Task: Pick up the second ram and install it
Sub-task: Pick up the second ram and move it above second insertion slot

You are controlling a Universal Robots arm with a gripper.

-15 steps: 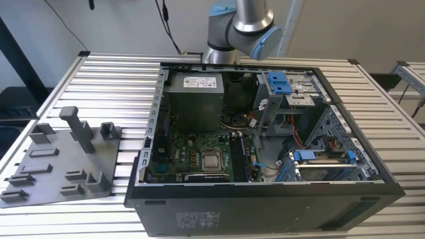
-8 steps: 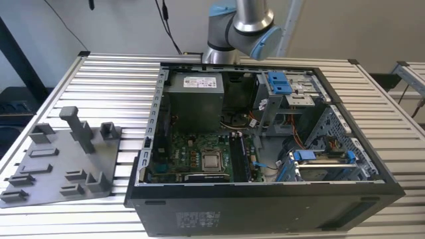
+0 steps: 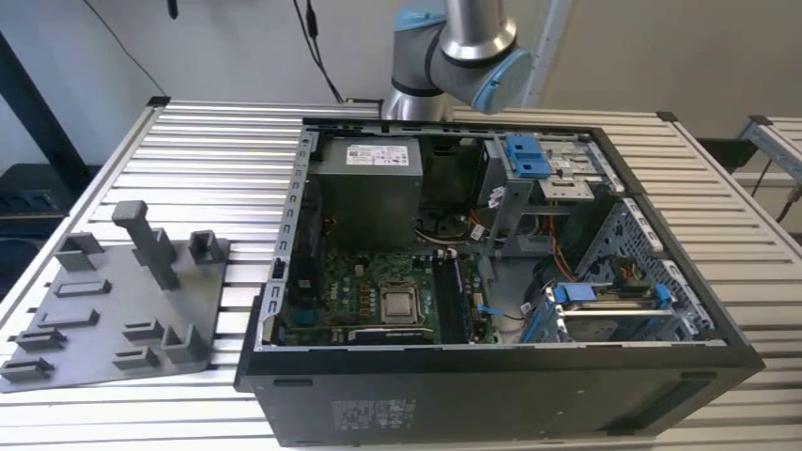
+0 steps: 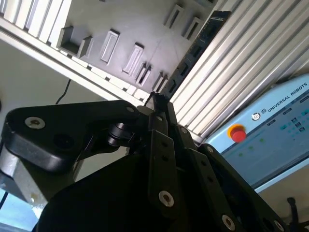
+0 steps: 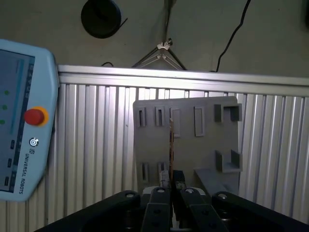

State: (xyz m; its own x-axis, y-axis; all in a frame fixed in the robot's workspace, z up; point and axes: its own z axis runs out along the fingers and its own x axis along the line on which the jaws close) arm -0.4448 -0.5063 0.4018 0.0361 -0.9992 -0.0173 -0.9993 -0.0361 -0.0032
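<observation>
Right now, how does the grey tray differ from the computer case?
The grey tray is flat with upright posts; the computer case is a tall black box, open on top. The tray lies to the exterior view's left of the case. Both rest on the slatted table.

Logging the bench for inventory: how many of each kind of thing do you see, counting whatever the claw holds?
Grey tray: 1
Open computer case: 1
Teach pendant: 1
Second ram, gripped in the claw: 1
Total: 4
</observation>
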